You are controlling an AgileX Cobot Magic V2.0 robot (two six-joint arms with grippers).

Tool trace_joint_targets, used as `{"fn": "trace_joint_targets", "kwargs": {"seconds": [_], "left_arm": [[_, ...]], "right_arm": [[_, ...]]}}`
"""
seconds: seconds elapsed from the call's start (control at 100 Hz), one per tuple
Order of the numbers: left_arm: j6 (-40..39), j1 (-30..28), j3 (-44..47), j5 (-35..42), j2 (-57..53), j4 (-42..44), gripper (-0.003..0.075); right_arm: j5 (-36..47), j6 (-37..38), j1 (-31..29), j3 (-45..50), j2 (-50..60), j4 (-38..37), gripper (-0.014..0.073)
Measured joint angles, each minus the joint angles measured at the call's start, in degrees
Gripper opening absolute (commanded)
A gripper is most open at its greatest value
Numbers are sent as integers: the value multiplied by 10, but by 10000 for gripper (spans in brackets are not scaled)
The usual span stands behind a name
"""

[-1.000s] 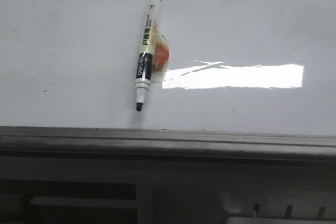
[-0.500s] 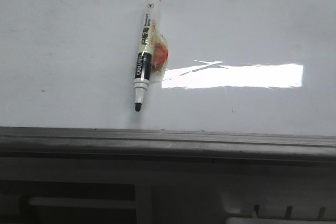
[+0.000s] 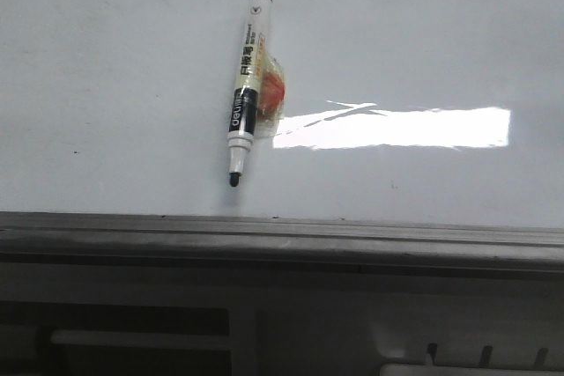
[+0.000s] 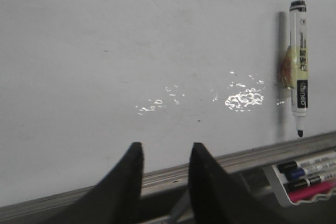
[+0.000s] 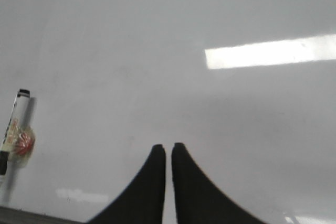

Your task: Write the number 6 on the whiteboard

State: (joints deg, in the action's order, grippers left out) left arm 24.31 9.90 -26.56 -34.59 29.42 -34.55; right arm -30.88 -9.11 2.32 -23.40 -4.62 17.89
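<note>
Nothing has moved since 1 s ago: marker pen (image 3: 246, 85) hangs uncapped, tip down, on the whiteboard (image 3: 115, 68), stuck w/ a clear tape blob beside the glare patch (image 3: 392, 128). No 6 drawn yet. My left gripper (image 4: 165, 153) is spread, empty; right gripper (image 5: 168, 153) nearly pressed together, empty.

A glossy, smooth white-grey surface is shown by the whiteboard (image 3: 123, 59), with glare mirrored on it. Below it, a dull grey ridged metal ledge (image 3: 282, 239) is seen. The marker (image 3: 247, 85) appears smooth plastic.
</note>
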Motion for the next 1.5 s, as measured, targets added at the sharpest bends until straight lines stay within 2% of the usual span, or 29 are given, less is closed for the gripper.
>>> {"fn": "trace_joint_targets", "kwargs": {"seconds": [0.04, 0.12, 0.19, 0.24, 0.36, 0.52, 0.66, 0.83, 1.18, 1.22, 1.27, 1.32, 1.37, 1.42, 1.5], "left_arm": [[22, 10, -5, -1, 31, -26, 431], [70, 44, -12, -1, 88, -90, 405], [112, 83, -14, 3, 134, -150, 372], [127, 118, -14, 16, 165, -179, 367], [142, 201, -19, 86, 229, -210, 367], [145, 312, -42, 220, 293, -230, 367], [145, 378, -61, 318, 343, -244, 367], [145, 399, -86, 361, 398, -267, 367], [145, 403, -130, 367, 474, -273, 361], [145, 405, -131, 365, 478, -274, 335], [145, 405, -132, 363, 480, -275, 266], [145, 405, -132, 360, 483, -276, 149], [145, 405, -133, 354, 484, -278, -20], [145, 405, -133, 342, 485, -278, -15], [145, 403, -140, 309, 484, -264, -19]], "right_arm": [[-14, -4, 0, -11, -9, 0, 189], [-34, -9, 0, -25, -22, 0, 326], [-43, -11, 0, -31, -32, 3, 407], [-49, -13, 0, -32, -37, 3, 434], [-62, -14, 0, -35, -47, 4, 438], [-76, -14, 0, -35, -48, 4, 438], [-77, -14, 0, -35, -48, 4, 438], [-78, -14, 0, -35, -48, 4, 438], [-78, -14, 0, -35, -48, 4, 438], [-78, -14, 0, -35, -48, 4, 438], [-78, -14, 0, -35, -48, 4, 438], [-79, -16, 0, -38, -48, 8, 438], [-82, -25, 0, -44, -48, 21, 437], [-89, -51, 0, -54, -48, 55, 437], [-113, -137, 3, -78, -56, 132, 437]]}}
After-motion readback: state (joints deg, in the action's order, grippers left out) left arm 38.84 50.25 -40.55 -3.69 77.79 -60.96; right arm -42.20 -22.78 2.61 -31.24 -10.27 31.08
